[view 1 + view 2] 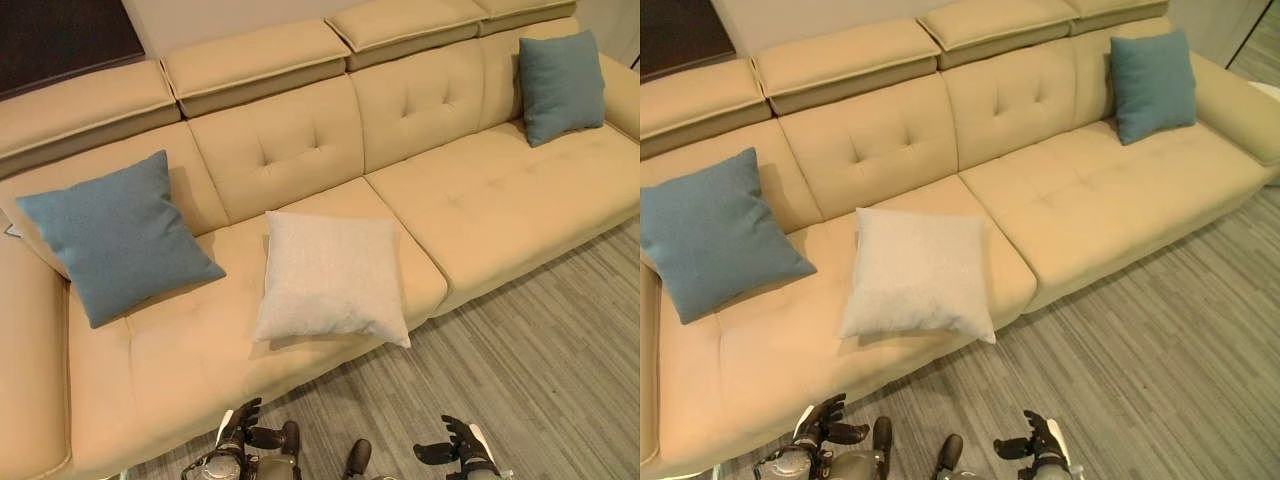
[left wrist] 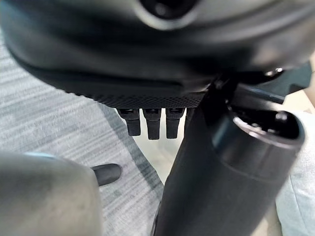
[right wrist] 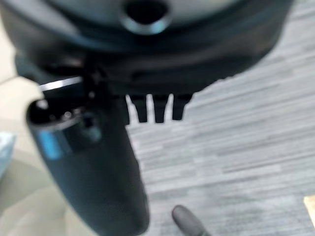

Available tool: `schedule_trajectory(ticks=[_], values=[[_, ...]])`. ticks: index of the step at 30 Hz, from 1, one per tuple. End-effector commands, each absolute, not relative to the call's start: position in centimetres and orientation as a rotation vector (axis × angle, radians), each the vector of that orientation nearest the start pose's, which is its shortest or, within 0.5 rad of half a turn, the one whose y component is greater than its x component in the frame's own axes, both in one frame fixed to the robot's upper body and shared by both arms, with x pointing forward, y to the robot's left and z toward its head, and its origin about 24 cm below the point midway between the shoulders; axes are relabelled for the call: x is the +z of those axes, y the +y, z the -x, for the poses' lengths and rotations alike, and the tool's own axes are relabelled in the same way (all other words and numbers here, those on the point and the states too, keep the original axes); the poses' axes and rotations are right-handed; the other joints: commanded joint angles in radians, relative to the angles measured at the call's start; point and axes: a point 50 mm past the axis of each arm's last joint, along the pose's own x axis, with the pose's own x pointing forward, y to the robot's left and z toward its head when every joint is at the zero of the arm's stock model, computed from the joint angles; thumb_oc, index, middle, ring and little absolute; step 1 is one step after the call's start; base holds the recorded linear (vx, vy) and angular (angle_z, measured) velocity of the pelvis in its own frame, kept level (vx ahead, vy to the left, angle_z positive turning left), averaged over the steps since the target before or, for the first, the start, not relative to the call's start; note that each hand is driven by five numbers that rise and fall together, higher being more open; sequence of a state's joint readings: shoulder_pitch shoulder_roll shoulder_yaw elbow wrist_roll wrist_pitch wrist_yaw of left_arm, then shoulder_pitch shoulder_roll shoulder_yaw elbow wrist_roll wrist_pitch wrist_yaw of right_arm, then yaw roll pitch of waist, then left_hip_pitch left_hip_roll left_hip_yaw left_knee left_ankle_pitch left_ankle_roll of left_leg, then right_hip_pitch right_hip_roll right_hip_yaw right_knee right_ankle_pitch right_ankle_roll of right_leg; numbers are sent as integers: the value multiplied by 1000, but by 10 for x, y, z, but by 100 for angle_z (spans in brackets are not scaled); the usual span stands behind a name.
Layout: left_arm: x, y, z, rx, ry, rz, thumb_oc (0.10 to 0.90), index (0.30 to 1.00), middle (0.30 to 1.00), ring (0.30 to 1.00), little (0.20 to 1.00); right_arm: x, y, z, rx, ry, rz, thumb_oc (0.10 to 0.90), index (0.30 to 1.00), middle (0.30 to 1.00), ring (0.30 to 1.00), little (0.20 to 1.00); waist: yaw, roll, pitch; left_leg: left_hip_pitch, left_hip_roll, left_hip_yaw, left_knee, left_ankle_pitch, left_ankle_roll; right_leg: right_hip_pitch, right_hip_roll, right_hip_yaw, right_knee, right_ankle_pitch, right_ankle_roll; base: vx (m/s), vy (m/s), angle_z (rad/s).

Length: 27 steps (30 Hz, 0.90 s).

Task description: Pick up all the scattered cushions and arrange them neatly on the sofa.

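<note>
Hands low before the sofa (image 1: 480,200), left hand (image 1: 243,423) and right hand (image 1: 455,443) both seemingly relaxed, empty.

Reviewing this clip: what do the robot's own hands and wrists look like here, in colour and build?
Both hands are dark, nearly black, with jointed segmented fingers. The left hand and the right hand each carry a white cover on the back of the hand. Behind them sit rounded silver-grey wrist housings. In the wrist views each thumb is a thick, glossy dark cylinder beside a row of blocky black fingers.
</note>
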<state>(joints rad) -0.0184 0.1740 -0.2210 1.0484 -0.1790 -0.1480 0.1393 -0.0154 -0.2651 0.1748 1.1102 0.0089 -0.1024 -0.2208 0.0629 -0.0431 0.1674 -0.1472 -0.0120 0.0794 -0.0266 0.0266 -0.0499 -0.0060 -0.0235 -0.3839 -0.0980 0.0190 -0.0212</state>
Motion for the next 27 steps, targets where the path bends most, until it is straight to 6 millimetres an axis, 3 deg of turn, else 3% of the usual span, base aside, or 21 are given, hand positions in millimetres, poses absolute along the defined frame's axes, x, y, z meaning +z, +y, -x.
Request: schedule_trajectory(ticks=[1,4,7,9,10,12,14,18,25,27], values=[[-140,209,-140,109,866,-218,800,900,900,900,900,-134,-250,-136,-168,900,484,800,900,900,900,900,13,-7,-48,15,-22,-46,98,-64,33,44,-69,96,139,-92,127,154,121,-46],[-140,212,-140,115,869,-219,800,900,900,900,900,-135,-248,-136,-158,906,486,800,900,900,900,900,19,-10,-52,32,-26,-45,88,-70,47,36,-83,98,197,-94,140,110,114,-29],[-134,220,-146,145,834,-217,800,900,900,900,900,-136,-245,-137,-143,907,491,800,900,900,900,900,25,-10,-35,72,-33,-49,88,-98,88,-56,-136,108,410,-32,184,77,123,-2],[-133,222,-148,148,827,-222,800,900,900,900,900,-135,-245,-138,-143,906,495,800,900,900,900,900,18,-7,-26,72,-31,-55,92,-96,96,-90,-138,117,461,8,192,-2,61,-7],[-131,225,-150,152,815,-232,800,900,900,900,900,-134,-246,-140,-149,901,493,800,900,900,900,900,9,5,-13,78,-24,-72,98,-99,104,-138,-129,150,521,7,195,1,53,-1],[-131,225,-150,152,815,-232,800,900,900,900,900,-134,-247,-140,-149,901,493,800,900,900,900,900,11,4,-13,78,-25,-71,98,-99,104,-139,-130,152,524,6,195,48,-1,18],[-130,226,-152,160,807,-244,800,900,900,900,900,-135,-249,-137,-169,914,488,800,900,900,900,900,1,-4,-19,104,-30,-87,79,-109,89,-136,-135,171,345,-28,174,123,-82,14],[-131,228,-148,198,812,-221,800,900,900,900,900,-139,-252,-128,-184,948,492,800,900,900,900,900,6,-24,-45,117,-29,-81,59,-105,71,-50,-115,170,188,-25,179,71,-109,9],[-132,232,-144,238,818,-194,800,900,900,900,900,-137,-258,-126,-192,949,519,800,900,900,900,900,10,-24,-63,141,-21,-86,11,-87,59,-12,-97,169,127,-14,175,37,-56,-2],[-131,241,-141,291,818,-185,800,900,900,900,900,-133,-271,-123,-233,940,547,800,900,900,900,900,9,-23,-75,159,-14,-98,-32,-63,43,23,-81,155,66,-9,169,59,-115,5]])
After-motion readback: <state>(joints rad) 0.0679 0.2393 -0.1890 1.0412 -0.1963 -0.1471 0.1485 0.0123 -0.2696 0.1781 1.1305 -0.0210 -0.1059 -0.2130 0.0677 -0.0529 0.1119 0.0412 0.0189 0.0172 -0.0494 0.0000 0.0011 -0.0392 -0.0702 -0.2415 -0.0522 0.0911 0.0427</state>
